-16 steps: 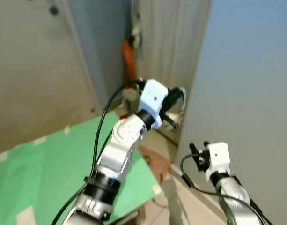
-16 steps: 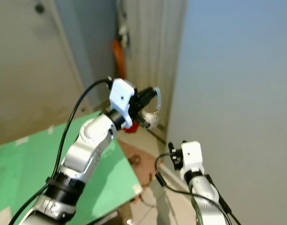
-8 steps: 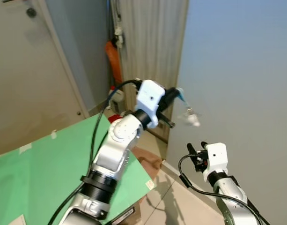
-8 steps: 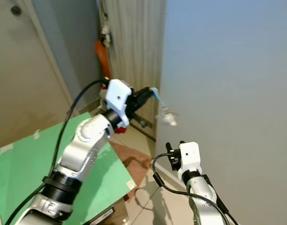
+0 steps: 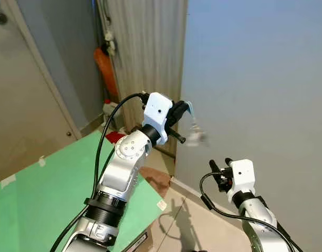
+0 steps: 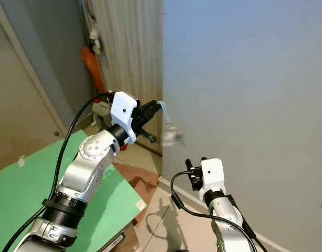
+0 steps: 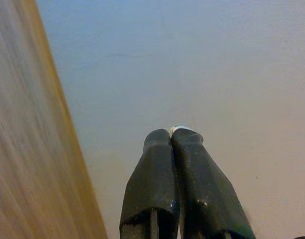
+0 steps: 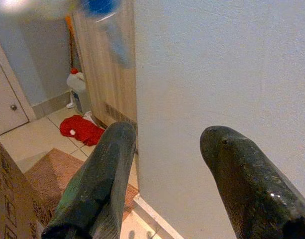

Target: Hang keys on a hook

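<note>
While the left gripper (image 5: 183,111) pinches the blurred keys (image 5: 195,134) mid-frame, it's carrying; next, find a hook. Right gripper (image 5: 219,167), lower right, fingers apart.

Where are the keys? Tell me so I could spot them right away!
Find the big pale blue wall, then the raised left gripper in front of it. The keys dangle from its shut fingertips on a light blue strap, blurry and silvery, the one small thing hanging in the air.
</note>
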Robot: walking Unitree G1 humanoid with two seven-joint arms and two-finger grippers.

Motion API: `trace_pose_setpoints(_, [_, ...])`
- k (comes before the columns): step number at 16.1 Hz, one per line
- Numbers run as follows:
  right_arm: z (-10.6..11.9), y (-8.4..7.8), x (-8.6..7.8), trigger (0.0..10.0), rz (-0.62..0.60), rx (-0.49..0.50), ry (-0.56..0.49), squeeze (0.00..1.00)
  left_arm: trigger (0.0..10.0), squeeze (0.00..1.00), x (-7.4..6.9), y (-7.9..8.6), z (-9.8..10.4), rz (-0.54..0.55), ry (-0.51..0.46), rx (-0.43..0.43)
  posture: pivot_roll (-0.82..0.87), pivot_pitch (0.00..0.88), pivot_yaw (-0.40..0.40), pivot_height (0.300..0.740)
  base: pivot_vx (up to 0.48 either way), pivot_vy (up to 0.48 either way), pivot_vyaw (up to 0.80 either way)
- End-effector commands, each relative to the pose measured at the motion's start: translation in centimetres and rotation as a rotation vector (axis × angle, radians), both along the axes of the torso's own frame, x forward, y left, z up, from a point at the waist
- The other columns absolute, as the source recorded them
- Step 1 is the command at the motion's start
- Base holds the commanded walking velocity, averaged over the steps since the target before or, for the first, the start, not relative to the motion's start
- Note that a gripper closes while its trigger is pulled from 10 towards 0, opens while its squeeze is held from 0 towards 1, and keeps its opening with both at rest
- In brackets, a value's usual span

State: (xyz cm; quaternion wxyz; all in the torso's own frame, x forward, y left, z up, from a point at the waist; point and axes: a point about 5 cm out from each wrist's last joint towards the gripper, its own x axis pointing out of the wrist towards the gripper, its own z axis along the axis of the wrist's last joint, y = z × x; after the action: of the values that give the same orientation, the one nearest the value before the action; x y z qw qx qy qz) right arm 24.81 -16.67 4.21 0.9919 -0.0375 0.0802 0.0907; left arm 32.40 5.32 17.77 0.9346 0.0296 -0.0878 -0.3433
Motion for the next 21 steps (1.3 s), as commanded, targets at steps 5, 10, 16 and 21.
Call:
trace_pose_setpoints(5, [0.48,-0.35,0.82,10.0,-0.035,-0.02,-0.002,0.0,0.0,0.0,-0.03,-0.07,0.2,-0.009,-0.013,-0.006,-0.09,0.0,0.058,0.679,0.0,0.0,-0.33])
trace_pose_setpoints(10, [0.45,-0.19,0.79,10.0,-0.025,-0.019,-0.005,0.0,0.0,0.0,-0.23,-0.44,0.12,-0.025,-0.02,0.01,-0.09,0.0,0.059,0.679,0.0,0.0,-0.52])
trace_pose_setpoints(16, [0.22,-0.27,0.65,10.0,-0.027,-0.017,0.0,0.0,0.0,0.0,-0.29,-0.57,0.22,-0.032,-0.035,0.018,-0.09,0.0,0.061,0.679,0.0,0.0,-0.52])
trace_pose_setpoints(21, [0.18,-0.34,0.67,10.0,-0.021,-0.022,0.001,0.0,0.0,0.0,-0.38,-0.75,0.32,-0.043,-0.04,0.006,-0.09,0.0,0.057,0.679,0.0,0.0,-0.51])
